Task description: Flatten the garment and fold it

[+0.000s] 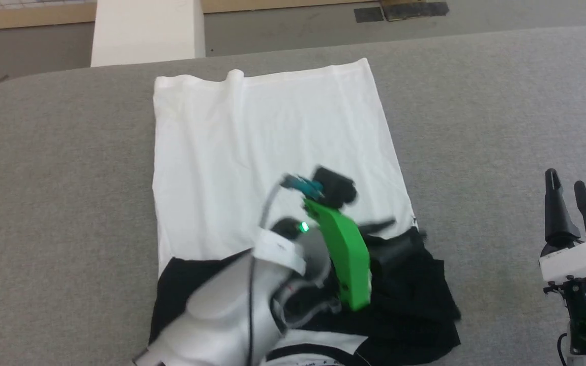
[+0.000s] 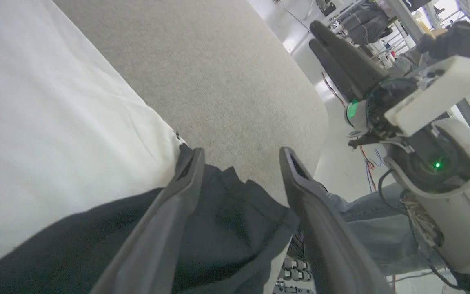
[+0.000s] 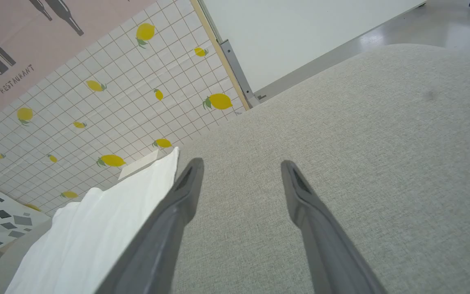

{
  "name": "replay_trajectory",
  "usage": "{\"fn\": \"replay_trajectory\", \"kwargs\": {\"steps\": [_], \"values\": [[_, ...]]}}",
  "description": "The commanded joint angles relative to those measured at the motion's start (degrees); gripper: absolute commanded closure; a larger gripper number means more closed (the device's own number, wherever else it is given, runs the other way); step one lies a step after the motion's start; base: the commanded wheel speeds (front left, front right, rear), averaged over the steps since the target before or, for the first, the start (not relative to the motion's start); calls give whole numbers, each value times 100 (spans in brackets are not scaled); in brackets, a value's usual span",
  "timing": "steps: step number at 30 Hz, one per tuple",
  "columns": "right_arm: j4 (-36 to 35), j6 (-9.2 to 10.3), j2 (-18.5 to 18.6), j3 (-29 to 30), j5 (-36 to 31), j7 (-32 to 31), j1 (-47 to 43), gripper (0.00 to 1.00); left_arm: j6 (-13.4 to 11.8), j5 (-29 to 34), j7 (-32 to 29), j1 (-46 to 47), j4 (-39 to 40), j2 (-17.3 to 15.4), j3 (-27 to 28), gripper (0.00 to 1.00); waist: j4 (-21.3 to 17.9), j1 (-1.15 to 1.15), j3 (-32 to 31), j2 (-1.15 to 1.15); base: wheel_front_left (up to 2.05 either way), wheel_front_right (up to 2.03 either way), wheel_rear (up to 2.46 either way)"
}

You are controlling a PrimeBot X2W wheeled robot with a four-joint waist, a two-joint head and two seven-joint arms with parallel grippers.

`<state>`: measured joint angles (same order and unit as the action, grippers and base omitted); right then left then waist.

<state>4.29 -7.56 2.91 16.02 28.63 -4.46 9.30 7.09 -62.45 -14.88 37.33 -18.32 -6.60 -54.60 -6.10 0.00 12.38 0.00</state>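
The garment point(image 1: 272, 147) lies spread on the grey table point(image 1: 501, 117), white body toward the far edge, black shoulders and sleeves near me. My left gripper point(image 1: 397, 234), blurred, reaches across the near part to the right black sleeve point(image 1: 415, 290). In the left wrist view the left gripper point(image 2: 242, 157) is open, its fingers straddling the black sleeve point(image 2: 227, 220) beside the white body point(image 2: 55, 134). My right gripper point(image 1: 570, 188) stands open at the lower right, off the garment. The right wrist view has the right gripper point(image 3: 242, 165) open over bare table point(image 3: 361, 143), the white cloth point(image 3: 96, 228) to its left.
A white pillar point(image 1: 145, 30) stands beyond the table's far edge, with floor and a dark mat point(image 1: 400, 11) behind. A person's leg in jeans point(image 2: 365, 228) is by the table's near edge. A lemon-tiled wall point(image 3: 96, 114) backs the far side. Bare table lies left and right of the garment.
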Motion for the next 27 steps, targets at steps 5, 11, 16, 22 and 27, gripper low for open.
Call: {"fn": "replay_trajectory", "kwargs": {"steps": [5,11,16,22,27], "values": [[23,8,-3,-116,-64,-49,50,0,-163,8,820,352,155,-412,847,0,304,0,-292,0,0,0,0],[11,8,-3,-213,-146,-179,55,0,-648,539,2040,323,15,-1173,1640,0,521,0,-465,0,0,0,0],[0,8,-3,-268,-219,-310,63,0,-1086,979,2795,1,-263,-1811,2110,0,647,0,-555,0,0,0,0],[-21,8,-3,-328,-350,-458,95,0,-1425,1326,2978,-654,-152,-2195,2707,0,713,0,-585,0,0,0,0],[93,8,-3,-282,-533,-676,292,0,-1464,1779,2985,-1270,478,-2200,3555,0,730,0,-472,0,0,0,0]]}}
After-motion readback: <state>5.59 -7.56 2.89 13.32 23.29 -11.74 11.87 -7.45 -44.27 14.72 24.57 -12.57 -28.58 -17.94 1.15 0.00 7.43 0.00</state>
